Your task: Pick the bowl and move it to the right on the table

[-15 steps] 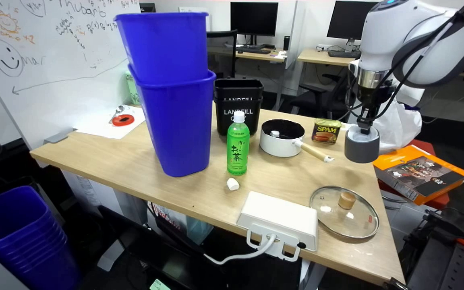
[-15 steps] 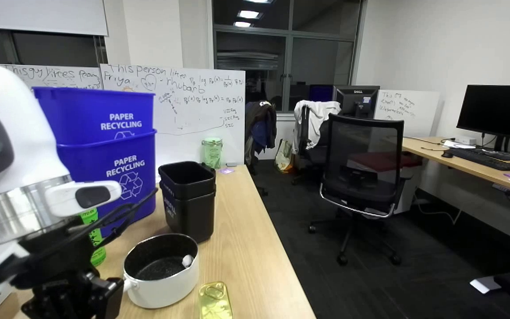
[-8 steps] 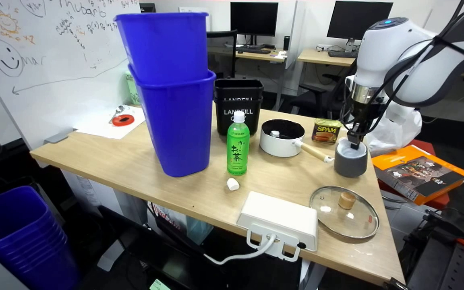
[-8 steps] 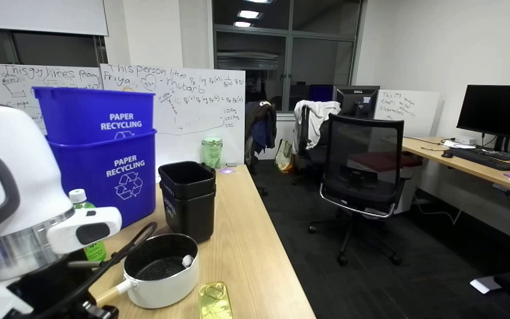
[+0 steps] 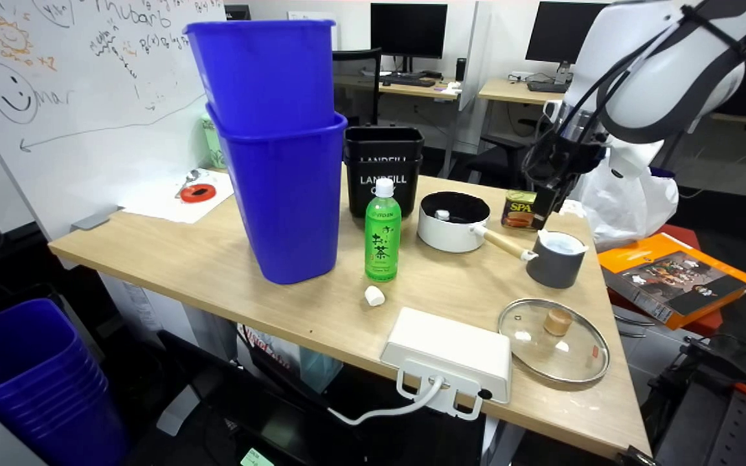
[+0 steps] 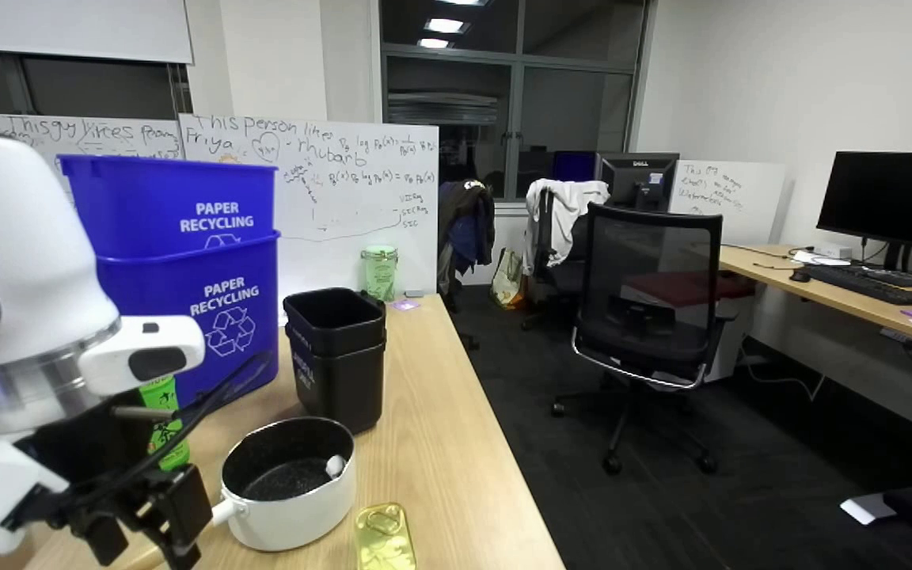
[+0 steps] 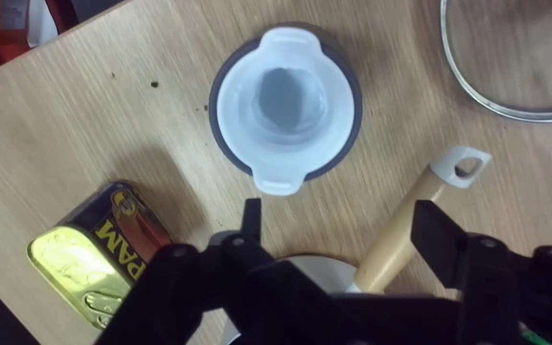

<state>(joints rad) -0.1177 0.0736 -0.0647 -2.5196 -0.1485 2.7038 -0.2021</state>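
The bowl (image 5: 554, 264), dark grey outside with a pale white inner cup and two small lugs, stands mouth up on the light wood table (image 5: 457, 285) near its right edge in an exterior view. In the wrist view the same bowl (image 7: 285, 143) sits just beyond the fingertips, apart from them. My gripper (image 7: 338, 211) is open, its two black fingers well spread with nothing held between them. It hangs above the table beside the bowl, tilted. An exterior view also shows the gripper (image 6: 147, 546) low at the left; the bowl is hidden there.
A white pot (image 5: 449, 234) has its wooden handle (image 7: 398, 235) pointing towards the bowl. A glass lid (image 5: 554, 340) lies in front of it. Close by are a Spam tin (image 7: 118, 235), a green bottle (image 5: 383, 239), a white power box (image 5: 451, 349) and tall blue bins (image 5: 282, 194).
The bowl was lowered from the air onto the table and let go. My gripper has opened, tilted and drawn up out of the bowl.
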